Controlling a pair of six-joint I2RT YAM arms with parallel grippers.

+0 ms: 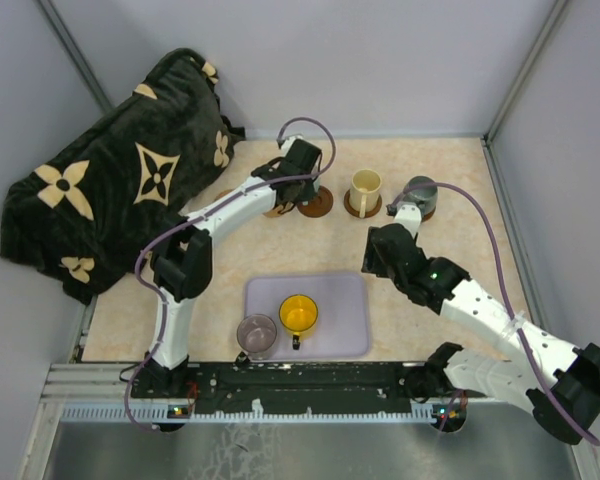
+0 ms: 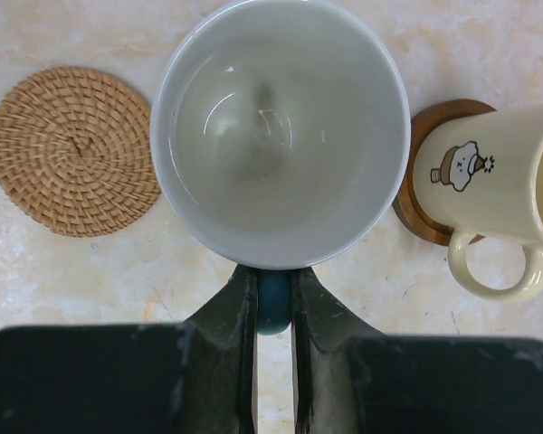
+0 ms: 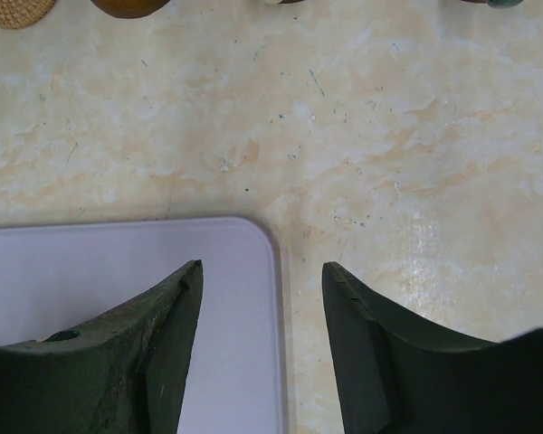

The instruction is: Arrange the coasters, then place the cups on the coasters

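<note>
Fingers of left gripper pinch blue handle of white mug, between woven coaster and cream mug; right gripper fingers spread above tray corner.

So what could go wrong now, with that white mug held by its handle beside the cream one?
1. The left hand pinches the white mug only by its blue handle, so it might tilt or slip.
2. The cream mug stands close on the right; a sideways drift could knock it off its brown coaster.
3. The white mug hides whatever lies under it in the wrist view, so it may land off-centre.
</note>
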